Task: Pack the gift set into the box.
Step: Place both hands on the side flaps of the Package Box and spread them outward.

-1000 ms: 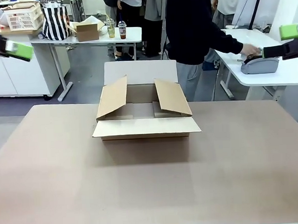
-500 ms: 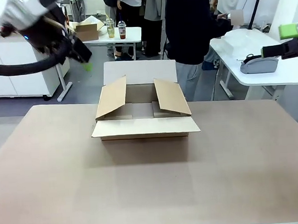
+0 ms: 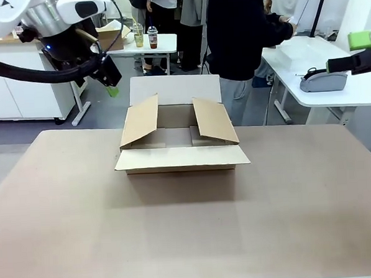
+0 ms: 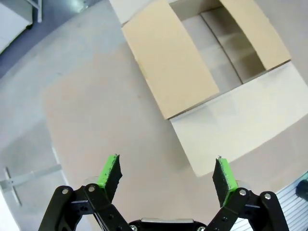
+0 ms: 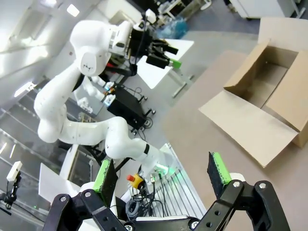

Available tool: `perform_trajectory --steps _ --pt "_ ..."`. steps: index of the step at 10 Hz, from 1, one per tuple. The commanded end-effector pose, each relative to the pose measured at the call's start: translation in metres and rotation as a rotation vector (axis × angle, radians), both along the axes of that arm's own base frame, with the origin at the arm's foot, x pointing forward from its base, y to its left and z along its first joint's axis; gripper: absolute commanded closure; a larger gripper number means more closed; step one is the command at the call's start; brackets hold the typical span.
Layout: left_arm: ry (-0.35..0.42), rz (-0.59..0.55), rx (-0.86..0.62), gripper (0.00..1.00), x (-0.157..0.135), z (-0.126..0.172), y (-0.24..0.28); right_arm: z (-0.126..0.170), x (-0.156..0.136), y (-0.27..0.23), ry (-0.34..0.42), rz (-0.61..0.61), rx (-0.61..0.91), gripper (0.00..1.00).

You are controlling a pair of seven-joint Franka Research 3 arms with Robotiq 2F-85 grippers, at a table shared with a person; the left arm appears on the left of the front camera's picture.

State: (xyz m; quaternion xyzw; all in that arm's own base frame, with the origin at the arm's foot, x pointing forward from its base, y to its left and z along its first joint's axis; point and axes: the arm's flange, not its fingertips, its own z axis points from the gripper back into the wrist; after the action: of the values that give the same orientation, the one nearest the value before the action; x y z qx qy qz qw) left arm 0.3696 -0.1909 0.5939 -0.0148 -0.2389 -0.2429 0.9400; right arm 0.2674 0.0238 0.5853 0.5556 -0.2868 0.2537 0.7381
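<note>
We count 1 box, 1 grey pouch, 2 grippers and several people. The box sits at the far middle of the brown table with all 4 flaps open: the far flap stands up, the near flap lies out flat toward us, and the 2 side flaps tilt up. The grey pouch lies on a white side table at the far right, well apart from the box and from the nearest person's hand.

The left gripper hangs high to the left of the box; its wrist view looks down past 2 widely spread green pads, nothing between them, onto the left flap, the near flap and the table's left edge. The right gripper hangs at the far right, touching nothing, fingers likewise spread wide. Its wrist view shows what the front view cannot: the whole left arm across the table, and the box's bare cardboard floor seen from the right.

The tabletop runs broad to the left, right and near side of the box, and the near flap's edge lies well back from the near table edge.
</note>
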Motion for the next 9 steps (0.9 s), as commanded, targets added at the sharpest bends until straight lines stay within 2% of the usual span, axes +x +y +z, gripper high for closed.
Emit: perform_trajectory --steps 1,2,5,7,8,9 --pt "0.018 0.005 0.018 0.0 0.003 -0.004 -0.002 0.003 0.005 0.002 -0.029 0.008 0.019 0.0" --pt "0.145 0.075 -0.03 0.0 0.033 -0.011 -0.02 0.003 0.005 0.002 -0.029 0.008 0.019 0.0" --pt "0.343 0.291 -0.193 0.0 0.114 -0.04 -0.086 0.003 0.005 0.002 -0.029 0.008 0.019 0.0" --pt "0.378 0.457 -0.18 0.0 0.162 -0.066 -0.124 0.003 0.005 0.002 -0.029 0.008 0.019 0.0" --pt "0.38 0.497 -0.123 0.0 0.175 -0.076 -0.137 0.003 0.005 0.002 -0.029 0.008 0.019 0.0" --pt "0.33 0.603 -0.087 0.0 0.187 -0.086 -0.145 0.003 0.005 0.002 -0.029 0.008 0.019 0.0"
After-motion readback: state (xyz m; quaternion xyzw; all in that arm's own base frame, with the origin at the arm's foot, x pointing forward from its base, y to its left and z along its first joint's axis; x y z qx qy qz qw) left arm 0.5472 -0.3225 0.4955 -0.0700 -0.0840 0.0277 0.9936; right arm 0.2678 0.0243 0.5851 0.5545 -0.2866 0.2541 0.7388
